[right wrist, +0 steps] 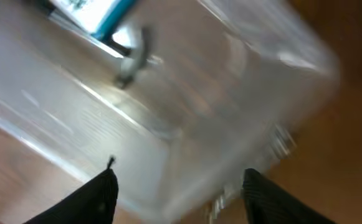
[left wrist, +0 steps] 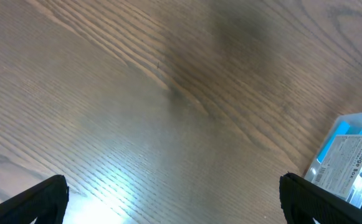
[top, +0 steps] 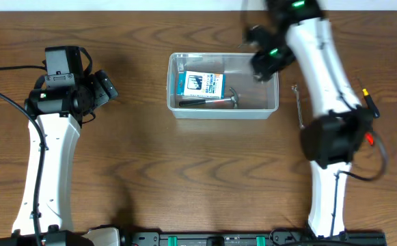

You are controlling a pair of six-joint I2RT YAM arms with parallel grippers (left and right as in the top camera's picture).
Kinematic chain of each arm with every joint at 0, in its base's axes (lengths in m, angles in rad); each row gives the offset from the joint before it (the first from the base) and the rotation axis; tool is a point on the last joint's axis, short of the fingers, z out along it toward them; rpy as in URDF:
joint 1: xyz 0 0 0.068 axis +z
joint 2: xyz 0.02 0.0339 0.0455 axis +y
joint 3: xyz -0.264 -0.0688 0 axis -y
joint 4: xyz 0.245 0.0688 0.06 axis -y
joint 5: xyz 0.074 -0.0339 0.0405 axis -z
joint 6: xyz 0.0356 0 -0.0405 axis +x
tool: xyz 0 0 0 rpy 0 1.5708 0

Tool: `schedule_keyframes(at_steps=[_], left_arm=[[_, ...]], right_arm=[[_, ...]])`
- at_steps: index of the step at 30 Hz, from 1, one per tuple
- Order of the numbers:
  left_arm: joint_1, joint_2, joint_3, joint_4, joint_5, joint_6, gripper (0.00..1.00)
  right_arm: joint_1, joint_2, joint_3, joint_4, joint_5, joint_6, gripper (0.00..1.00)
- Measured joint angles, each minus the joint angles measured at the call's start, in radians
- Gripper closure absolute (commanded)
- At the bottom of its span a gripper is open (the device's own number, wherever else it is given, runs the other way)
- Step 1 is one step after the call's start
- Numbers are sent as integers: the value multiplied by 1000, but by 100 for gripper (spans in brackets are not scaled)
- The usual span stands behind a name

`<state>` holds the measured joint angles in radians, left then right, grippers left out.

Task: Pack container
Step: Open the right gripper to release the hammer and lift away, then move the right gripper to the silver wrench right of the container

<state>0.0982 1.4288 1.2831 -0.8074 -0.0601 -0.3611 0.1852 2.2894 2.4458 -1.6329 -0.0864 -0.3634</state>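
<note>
The clear plastic container [top: 175,102] sits at the table's centre back. Inside lie a blue-and-white box [top: 201,84] and a small hammer [top: 215,101]. My right gripper [top: 265,58] hovers over the container's right end, open and empty. In the blurred right wrist view the container [right wrist: 243,74], the hammer head [right wrist: 134,59] and the box corner [right wrist: 96,14] show past the spread fingers [right wrist: 177,196]. My left gripper [top: 102,87] is open and empty over bare table left of the container. In its wrist view [left wrist: 174,202] the container's corner and the box [left wrist: 349,165] show at the right edge.
A thin metal tool [top: 298,106] lies on the table right of the container, beside my right arm. A dark cable [top: 0,68] runs at the far left edge.
</note>
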Motion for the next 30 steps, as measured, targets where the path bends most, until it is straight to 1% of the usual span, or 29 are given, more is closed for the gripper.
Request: schedule_keyframes(at_steps=[1,3,4,7,9,10,11,12,13,15,16,18,23,26,30], left_arm=[[0,0,0,0,0,0,2],[0,0,0,0,0,0,2],[0,0,0,0,0,0,2],[0,0,0,0,0,0,2],[0,0,0,0,0,0,2],[0,0,0,0,0,0,2],[0,0,0,0,0,0,2],[0,0,0,0,0,0,2],[0,0,0,0,0,0,2],[0,0,0,0,0,0,2],[0,0,0,0,0,0,2],[0,0,0,0,0,0,2],[0,0,0,0,0,0,2],[0,0,0,0,0,0,2],[0,0,0,0,0,0,2]], right_arm=[[-37,-24,20,-18,6,35,37],[-101,-66,43,-48,12,89,27],[-142,-90,49,-57,17,113,26],[-230,-125,55,-62,13,162,25],[-264,-127,51,-62,7,180,25],[-274,-127,40,-60,3,184,32],[-281,-127,26,-61,0,181,38],[-285,-127,9,-61,-3,175,40],[-286,-127,-13,-60,-8,171,42],[-286,-127,-51,-58,-12,153,42],[-286,-124,-64,-61,-14,147,42],[-286,-121,-77,-63,-18,137,37],[-286,-138,-81,-64,-18,130,31],[-286,-200,-119,-60,-17,137,30],[-286,-333,-195,-43,-12,145,30]])
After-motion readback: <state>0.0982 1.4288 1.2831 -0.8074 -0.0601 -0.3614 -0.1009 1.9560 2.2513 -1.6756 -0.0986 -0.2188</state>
